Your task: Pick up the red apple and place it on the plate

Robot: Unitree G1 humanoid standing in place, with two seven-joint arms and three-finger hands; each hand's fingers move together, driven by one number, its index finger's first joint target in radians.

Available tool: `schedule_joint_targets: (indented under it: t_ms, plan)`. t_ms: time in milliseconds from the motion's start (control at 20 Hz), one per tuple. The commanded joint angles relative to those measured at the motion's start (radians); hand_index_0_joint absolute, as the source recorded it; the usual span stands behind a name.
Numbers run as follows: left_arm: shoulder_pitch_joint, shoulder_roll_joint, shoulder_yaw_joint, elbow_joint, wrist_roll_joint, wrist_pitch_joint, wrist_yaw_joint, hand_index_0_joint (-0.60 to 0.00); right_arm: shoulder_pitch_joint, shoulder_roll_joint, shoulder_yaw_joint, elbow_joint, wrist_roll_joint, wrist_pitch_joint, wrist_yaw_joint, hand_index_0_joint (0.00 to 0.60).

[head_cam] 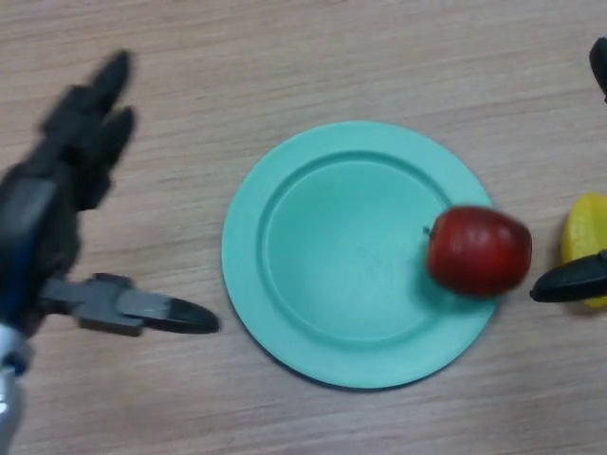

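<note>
A: We start with the wooden table (303, 57), which fills the whole head view. What do we have on it?

B: Biggest thing on it is the teal plate (332, 256), sitting near the centre and lying flat.

A: Next in size we take the left hand (57, 190), out at 9 o'clock from the plate, with the thumb tip close to its rim in the view. Its fingers (100, 104) stretch straight toward 12 o'clock and the thumb (161, 313) sticks out toward 3 o'clock, so we read it as spread wide, holding nothing.

B: Agreed. Then the red apple (479, 251), at the plate's 3 o'clock edge. We see it resting over the rim, part of it above the plate and part past the edge.

A: And just beyond the apple, still toward 3 o'clock, a yellow object (583, 232) cut off by the frame; we cannot tell what it is.

B: Last, the right hand (574, 282): only a dark fingertip near the apple's 4 o'clock side and another dark bit in the top corner. We cannot tell how it is posed.
</note>
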Motion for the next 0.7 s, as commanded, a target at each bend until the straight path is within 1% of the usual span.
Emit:
schedule_joint_targets:
  t_ms: [50,100,150,200,300,450,700]
  plan:
    - [0.001,0.039,0.095,-0.041,-0.068,-0.232,0.037,0.000,-0.030,-0.018,-0.029,-0.044,-0.003,-0.138,0.010,0.000]
    - [0.012,0.046,0.120,-0.031,-0.093,-0.248,0.042,0.000,-0.037,-0.013,-0.020,-0.044,0.000,-0.133,0.006,0.000]
    - [0.015,0.054,0.137,-0.048,-0.129,-0.204,0.038,0.000,-0.039,-0.012,-0.013,-0.043,-0.004,-0.135,0.004,0.000]
    - [0.009,0.067,0.171,-0.076,-0.185,-0.139,0.039,0.000,-0.040,-0.008,-0.006,-0.044,-0.005,-0.133,0.004,0.000]
    - [-0.001,0.078,0.190,-0.091,-0.215,-0.111,0.047,0.000,-0.035,0.001,0.011,-0.048,-0.014,-0.137,0.003,0.000]
    - [-0.002,0.078,0.187,-0.082,-0.206,-0.141,0.041,0.000,-0.044,0.005,0.015,-0.051,-0.006,-0.124,-0.002,0.000]
    - [0.007,0.072,0.176,-0.095,-0.192,-0.155,0.050,0.000,-0.011,0.023,0.017,-0.067,0.018,-0.137,0.000,0.000]
